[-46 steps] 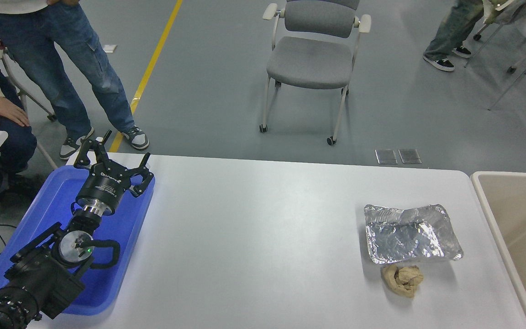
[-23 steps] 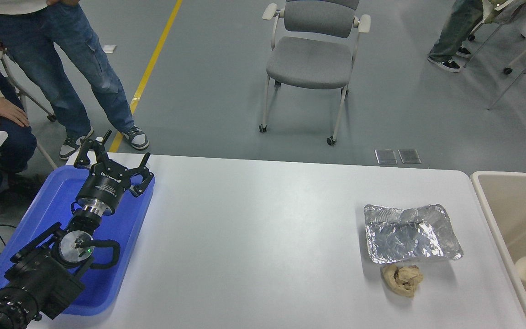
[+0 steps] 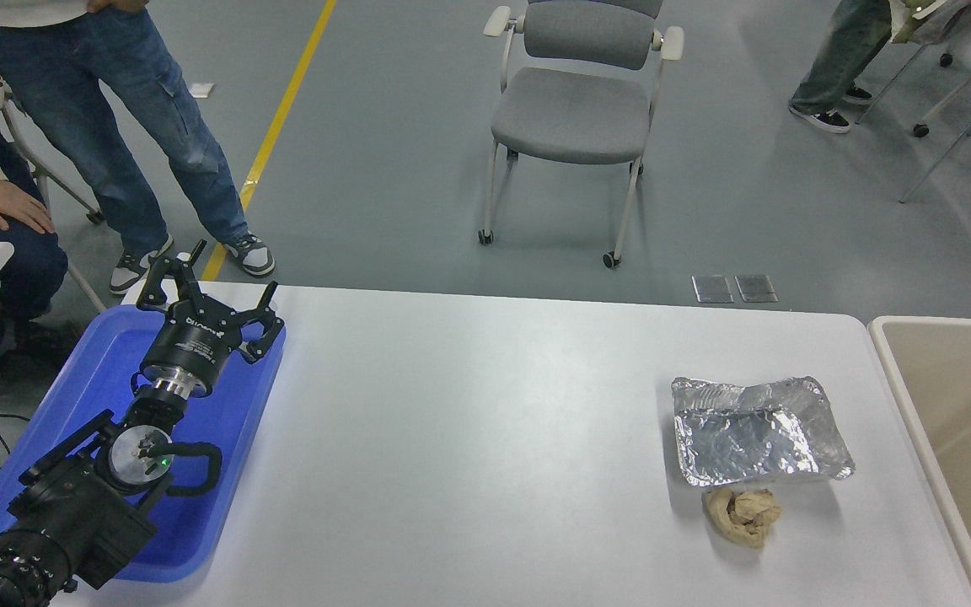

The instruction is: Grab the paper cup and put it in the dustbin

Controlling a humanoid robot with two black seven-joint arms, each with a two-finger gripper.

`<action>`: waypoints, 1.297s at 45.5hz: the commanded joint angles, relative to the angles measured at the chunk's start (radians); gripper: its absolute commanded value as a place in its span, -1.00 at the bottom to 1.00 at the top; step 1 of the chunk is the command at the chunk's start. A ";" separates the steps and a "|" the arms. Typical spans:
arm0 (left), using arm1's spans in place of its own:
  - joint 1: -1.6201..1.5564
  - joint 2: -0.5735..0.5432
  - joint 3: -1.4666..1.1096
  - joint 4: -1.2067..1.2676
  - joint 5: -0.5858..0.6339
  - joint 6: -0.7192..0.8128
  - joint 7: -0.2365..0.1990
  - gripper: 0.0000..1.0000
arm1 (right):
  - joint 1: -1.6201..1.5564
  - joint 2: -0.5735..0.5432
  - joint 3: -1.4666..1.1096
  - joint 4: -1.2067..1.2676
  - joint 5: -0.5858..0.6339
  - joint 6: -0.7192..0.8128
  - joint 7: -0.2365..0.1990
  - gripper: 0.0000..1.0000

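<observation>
No paper cup shows anywhere; it may lie inside the beige dustbin [image 3: 907,384] at the table's right edge, below what this view reaches, so the drop looks done. On the white table [image 3: 485,438] just left of the bin sit a crinkled foil tray [image 3: 759,432] and a tan paper wad [image 3: 743,515]. Far left, the left gripper [image 3: 209,301] hangs spread wide above a blue tray [image 3: 224,438]. The right arm is unseen. Nothing more seems called for.
</observation>
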 commanded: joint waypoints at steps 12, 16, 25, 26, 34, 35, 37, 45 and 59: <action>0.000 0.000 0.000 0.000 0.001 0.000 0.000 1.00 | 0.298 -0.227 -0.130 0.528 -0.017 0.029 -0.001 1.00; 0.000 0.000 0.000 0.000 0.001 0.000 0.000 1.00 | 0.423 -0.250 -0.244 0.648 -0.016 0.049 -0.001 1.00; 0.000 0.000 0.000 0.000 -0.001 0.000 0.000 1.00 | 0.739 -0.247 -0.480 0.843 -0.013 0.141 -0.001 1.00; 0.000 0.000 0.000 0.000 0.001 0.000 0.000 1.00 | 0.765 -0.247 -0.491 0.859 -0.013 0.162 -0.001 1.00; 0.000 0.000 0.000 0.000 0.001 0.000 0.000 1.00 | 0.952 -0.224 -0.572 0.965 -0.013 0.365 -0.001 1.00; 0.000 0.000 0.000 0.000 0.001 0.000 0.000 1.00 | 0.969 -0.216 -0.578 0.973 -0.013 0.385 -0.001 1.00; 0.000 0.000 0.000 0.000 -0.001 0.000 0.000 1.00 | 0.999 -0.205 -0.586 0.996 -0.011 0.424 -0.001 1.00; 0.000 0.000 0.000 0.000 -0.001 0.000 0.000 1.00 | 1.125 -0.129 -0.650 1.076 -0.008 0.602 -0.001 1.00; 0.001 0.000 0.002 0.000 0.001 0.000 0.000 1.00 | 1.391 0.023 -0.753 1.111 -0.011 0.891 -0.001 1.00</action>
